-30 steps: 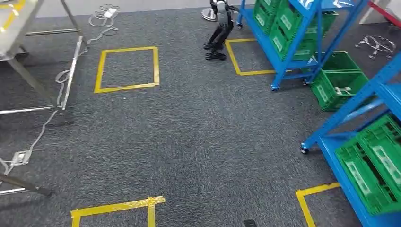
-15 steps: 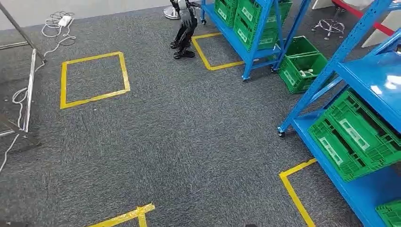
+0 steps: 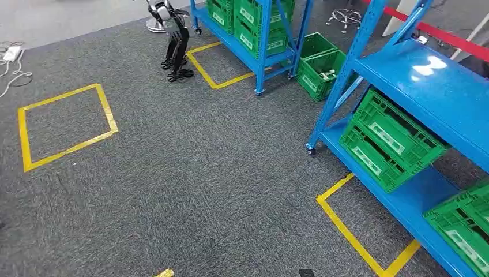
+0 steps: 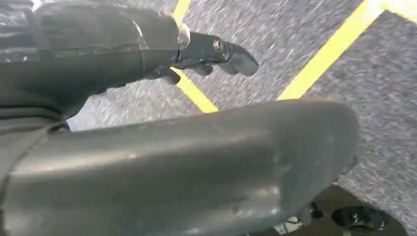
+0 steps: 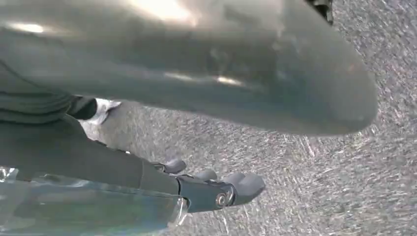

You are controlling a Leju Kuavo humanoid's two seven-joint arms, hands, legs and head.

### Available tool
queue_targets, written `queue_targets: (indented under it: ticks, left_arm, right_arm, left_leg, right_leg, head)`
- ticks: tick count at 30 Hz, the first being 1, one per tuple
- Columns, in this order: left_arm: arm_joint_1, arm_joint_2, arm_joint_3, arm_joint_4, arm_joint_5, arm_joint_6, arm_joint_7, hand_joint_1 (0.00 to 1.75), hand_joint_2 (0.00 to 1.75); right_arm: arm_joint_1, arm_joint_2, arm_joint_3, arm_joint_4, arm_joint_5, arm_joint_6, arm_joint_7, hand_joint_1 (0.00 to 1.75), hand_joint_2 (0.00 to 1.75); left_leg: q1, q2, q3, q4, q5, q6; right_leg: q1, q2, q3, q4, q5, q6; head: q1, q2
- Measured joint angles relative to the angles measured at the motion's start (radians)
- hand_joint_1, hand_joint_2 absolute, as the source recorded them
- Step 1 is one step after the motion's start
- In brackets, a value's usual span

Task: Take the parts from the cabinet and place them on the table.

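On the right, two blue racks (image 3: 403, 81) are seen, with green crates (image 3: 387, 138) on their shelves; parts cannot be made out. Both the left hand (image 4: 211, 51) and right hand (image 5: 216, 189) are empty, fingers loosely extended over carpet (image 3: 202, 184).

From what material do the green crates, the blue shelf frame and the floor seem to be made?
Green crates: probably moulded plastic, judging by the ribbed lattice walls and uniform colour.
Blue shelf frame: likely painted metal; thin straight posts and a glossy deck reflecting light.
Floor: dark grey carpet, by its speckled matte texture, marked with yellow tape.
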Motion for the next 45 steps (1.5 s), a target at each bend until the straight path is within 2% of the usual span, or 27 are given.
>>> queue_targets:
  ticks: [3, 4, 5, 6, 8, 10, 13, 15, 18, 19, 20, 21, 24, 25, 27, 28, 29, 30, 32, 34, 37, 39, 40, 41, 43, 44, 45]
  left_arm:
    - [0.003, 0.000, 0.000, 0.000, 0.000, 0.000, 0.000, 0.00, 0.00]
    - [0.003, 0.000, 0.000, 0.000, 0.000, 0.000, 0.000, 0.00, 0.00]
    - [0.001, 0.002, 0.000, -0.001, 0.000, 0.001, 0.000, 0.00, 0.00]
    - [0.003, 0.003, 0.000, -0.001, 0.000, 0.001, 0.000, 0.00, 0.00]
    - [0.005, 0.005, 0.000, -0.001, 0.000, 0.000, 0.001, 0.00, 0.00]
    - [0.003, 0.006, 0.000, -0.001, 0.000, 0.000, 0.001, 0.00, 0.00]
    - [-0.003, 0.006, 0.000, -0.001, 0.000, 0.000, 0.001, 0.00, 0.00]
    - [-0.005, 0.001, 0.000, -0.001, 0.000, 0.000, 0.000, 0.00, 0.00]
    - [-0.007, 0.001, -0.001, -0.001, 0.000, 0.000, 0.000, 0.00, 0.00]
    - [-0.009, 0.001, -0.001, -0.001, 0.000, 0.000, 0.000, 0.00, 0.00]
    - [-0.011, 0.001, -0.001, -0.001, 0.000, 0.000, 0.000, 0.00, 0.00]
    - [-0.011, 0.000, -0.002, -0.001, 0.000, 0.000, -0.001, 0.00, 0.00]
    - [0.000, 0.000, -0.007, -0.001, 0.000, 0.000, 0.001, 0.00, 0.00]
    - [0.002, 0.001, -0.008, -0.001, 0.000, 0.000, 0.001, 0.00, 0.00]
    - [0.002, 0.002, -0.008, -0.001, 0.000, 0.000, 0.001, 0.00, 0.00]
    - [0.001, 0.003, -0.009, -0.001, 0.000, 0.000, 0.002, 0.00, 0.00]
    - [0.002, 0.003, -0.009, -0.001, 0.000, 0.000, 0.003, 0.00, 0.00]
    - [0.002, 0.003, -0.009, -0.001, 0.000, 0.000, 0.007, 0.00, 0.00]
    - [0.003, 0.003, -0.010, -0.001, 0.000, -0.002, 0.013, 0.00, 0.00]
    - [0.003, 0.002, -0.010, 0.000, 0.000, -0.003, 0.017, 0.00, 0.00]
    - [0.003, 0.003, -0.010, -0.002, 0.000, -0.003, 0.017, 0.00, 0.00]
    - [0.005, 0.004, -0.010, -0.001, 0.000, -0.003, 0.020, 0.00, 0.00]
    - [0.004, 0.004, -0.010, -0.001, 0.000, -0.003, 0.020, 0.00, 0.00]
    - [0.003, 0.004, -0.010, -0.001, 0.000, -0.003, 0.020, 0.00, 0.00]
    - [0.001, 0.003, -0.010, -0.001, 0.000, -0.003, 0.020, 0.00, 0.00]
    - [-0.001, 0.002, -0.010, -0.001, 0.000, -0.003, 0.020, 0.00, 0.00]
    - [-0.001, -0.005, -0.010, 0.000, 0.000, -0.004, 0.020, 0.00, 0.00]
  right_arm:
    - [0.003, 0.000, 0.000, 0.000, 0.000, 0.002, 0.000, 0.00, 0.00]
    - [0.004, -0.002, 0.000, 0.000, 0.000, 0.002, 0.000, 0.00, 0.00]
    - [0.005, 0.000, 0.000, 0.000, 0.000, 0.002, 0.000, 0.00, 0.00]
    - [0.001, 0.000, 0.000, 0.000, 0.000, 0.002, 0.000, 0.00, 0.00]
    - [-0.003, 0.002, 0.000, -0.002, 0.000, 0.002, 0.000, 0.00, 0.00]
    - [0.004, 0.002, 0.000, -0.002, 0.000, 0.002, 0.000, 0.00, 0.00]
    - [0.013, 0.002, 0.000, -0.001, 0.000, 0.002, 0.000, 0.00, 0.00]
    - [0.009, -0.003, 0.000, -0.001, 0.000, 0.002, 0.000, 0.00, 0.00]
    - [0.009, -0.002, 0.000, -0.001, 0.000, 0.002, 0.000, 0.00, 0.00]
    - [0.011, -0.002, 0.000, -0.001, 0.000, 0.002, 0.000, 0.00, 0.00]
    - [0.013, -0.001, 0.000, -0.001, 0.000, 0.002, 0.000, 0.00, 0.00]
    - [0.010, -0.002, 0.000, 0.000, -0.001, 0.002, 0.000, 0.00, 0.00]
    - [0.001, 0.001, -0.001, 0.000, 0.000, 0.002, -0.001, 0.00, 0.00]
    - [0.002, 0.003, -0.001, 0.000, 0.000, 0.002, -0.001, 0.00, 0.00]
    - [0.008, 0.003, -0.001, 0.000, 0.000, 0.002, 0.000, 0.00, 0.00]
    - [0.007, 0.003, -0.001, 0.000, 0.000, 0.002, 0.000, 0.00, 0.00]
    - [0.006, 0.003, -0.001, 0.000, 0.000, 0.002, 0.000, 0.00, 0.00]
    - [0.002, 0.002, -0.001, 0.000, 0.000, 0.002, 0.000, 0.00, 0.00]
    - [0.001, 0.002, -0.001, 0.000, -0.001, 0.002, 0.002, 0.00, 0.00]
    - [0.004, 0.002, -0.002, 0.000, 0.000, 0.002, 0.002, 0.00, 0.00]
    - [0.001, 0.002, -0.002, 0.000, 0.000, 0.002, 0.003, 0.00, 0.00]
    - [-0.001, 0.003, -0.002, -0.002, 0.000, 0.002, 0.003, 0.00, 0.00]
    - [0.001, 0.003, -0.001, -0.002, 0.000, 0.002, 0.003, 0.00, 0.00]
    - [0.007, 0.003, -0.002, -0.002, -0.001, 0.002, 0.003, 0.00, 0.00]
    - [0.011, 0.002, -0.001, -0.001, 0.000, 0.002, 0.003, 0.00, 0.00]
    - [0.011, 0.002, -0.001, -0.001, 0.000, 0.002, 0.003, 0.00, 0.00]
    - [0.008, -0.005, -0.002, -0.001, 0.000, 0.001, 0.003, 0.00, 0.00]
  left_leg:
    - [-0.012, 0.045, 0.006, 0.006, -0.003, 0.018]
    - [-0.005, 0.066, 0.012, -0.004, -0.001, 0.026]
    - [-0.007, 0.085, 0.018, -0.006, -0.003, 0.031]
    - [-0.009, 0.107, 0.022, -0.006, -0.007, 0.037]
    - [-0.016, 0.151, 0.027, -0.006, -0.015, 0.042]
    - [-0.020, 0.185, 0.034, -0.006, -0.023, 0.042]
    - [-0.024, 0.215, 0.054, -0.006, -0.037, 0.037]
    - [-0.029, 0.230, 0.060, -0.008, -0.045, 0.028]
    - [-0.023, 0.255, 0.069, -0.017, -0.047, 0.014]
    - [-0.025, 0.244, 0.077, -0.021, -0.053, 0.006]
    - [-0.019, 0.164, 0.077, -0.008, -0.063, 0.003]
    - [-0.019, 0.122, 0.053, 0.038, -0.092, 0.005]
    - [-0.018, 0.119, -0.075, 0.256, -0.170, 0.000]
    - [-0.018, 0.123, -0.096, 0.274, -0.158, -0.002]
    - [-0.016, 0.124, -0.078, 0.189, -0.066, -0.004]
    - [-0.013, 0.107, -0.042, 0.098, -0.004, -0.006]
    - [-0.005, 0.055, -0.019, 0.033, 0.024, -0.008]
    - [-0.001, 0.018, -0.008, 0.017, 0.003, -0.006]
    - [-0.007, 0.044, -0.001, 0.011, -0.005, 0.009]
    - [-0.004, 0.072, 0.005, 0.004, -0.005, 0.024]
    - [-0.006, 0.122, 0.020, -0.002, -0.013, 0.039]
    - [-0.012, 0.161, 0.026, -0.002, -0.022, 0.043]
    - [-0.015, 0.177, 0.030, -0.002, -0.026, 0.044]
    - [-0.017, 0.188, 0.036, -0.002, -0.031, 0.043]
    - [-0.022, 0.207, 0.052, -0.002, -0.041, 0.042]
    - [-0.024, 0.217, 0.060, -0.003, -0.047, 0.042]
    - [-0.024, 0.224, 0.060, -0.006, -0.050, 0.039]
  right_leg:
    - [-0.012, 0.046, -0.010, -0.011, 0.009, 0.019]
    - [-0.013, 0.044, -0.011, -0.007, 0.004, 0.023]
    - [-0.004, -0.022, -0.023, 0.020, -0.014, 0.027]
    - [-0.004, -0.061, -0.056, 0.083, -0.047, 0.031]
    - [-0.009, -0.094, -0.138, 0.234, -0.111, 0.037]
    - [-0.011, -0.101, -0.172, 0.295, -0.108, 0.038]
    - [-0.007, -0.121, -0.070, 0.089, 0.025, 0.019]
    - [0.016, -0.186, -0.029, 0.012, 0.022, -0.004]
    - [0.022, -0.162, -0.029, -0.001, 0.016, -0.013]
    - [0.015, -0.154, -0.014, -0.019, 0.022, -0.018]
    - [0.010, -0.148, -0.005, -0.031, 0.027, -0.018]
    - [0.006, -0.139, -0.001, -0.035, 0.028, -0.025]
    - [0.005, -0.097, 0.004, -0.035, 0.023, -0.029]
    - [0.005, -0.082, 0.008, -0.034, 0.022, -0.029]
    - [0.000, -0.053, 0.018, -0.030, 0.013, -0.021]
    - [-0.003, -0.037, 0.023, -0.024, 0.006, -0.015]
    - [-0.005, -0.026, 0.021, -0.016, -0.003, -0.008]
    - [-0.001, -0.013, 0.016, -0.005, -0.011, 0.002]
    - [-0.010, 0.011, 0.008, -0.008, -0.008, 0.011]
    - [-0.012, 0.039, 0.006, -0.015, -0.006, 0.020]
    - [-0.007, -0.074, -0.052, 0.105, -0.071, 0.035]
    - [-0.010, -0.096, -0.138, 0.259, -0.131, 0.042]
    - [-0.011, -0.100, -0.160, 0.295, -0.129, 0.041]
    - [-0.011, -0.101, -0.155, 0.278, -0.101, 0.038]
    - [-0.007, -0.110, -0.095, 0.145, -0.007, 0.022]
    - [0.002, -0.135, -0.053, 0.054, 0.040, 0.005]
    - [0.017, -0.190, -0.036, 0.026, 0.021, -0.015]
  head:
    - [0.000, 0.000]
    - [-0.001, 0.000]
    - [0.007, 0.000]
    - [0.021, 0.000]
    - [0.030, 0.000]
    - [0.032, 0.000]
    - [0.046, 0.000]
    - [0.046, 0.000]
    - [0.050, 0.000]
    - [0.053, 0.000]
    - [0.045, 0.000]
    - [0.043, 0.000]
    - [0.026, 0.000]
    - [0.023, 0.000]
    - [0.016, 0.000]
    - [0.014, 0.000]
    - [0.007, 0.000]
    - [-0.005, 0.000]
    - [0.006, 0.000]
    - [0.000, 0.000]
    - [0.032, 0.000]
    - [0.042, 0.000]
    - [0.047, 0.000]
    - [0.049, 0.000]
    - [0.057, 0.000]
    - [0.058, 0.000]
    - [0.049, 0.000]
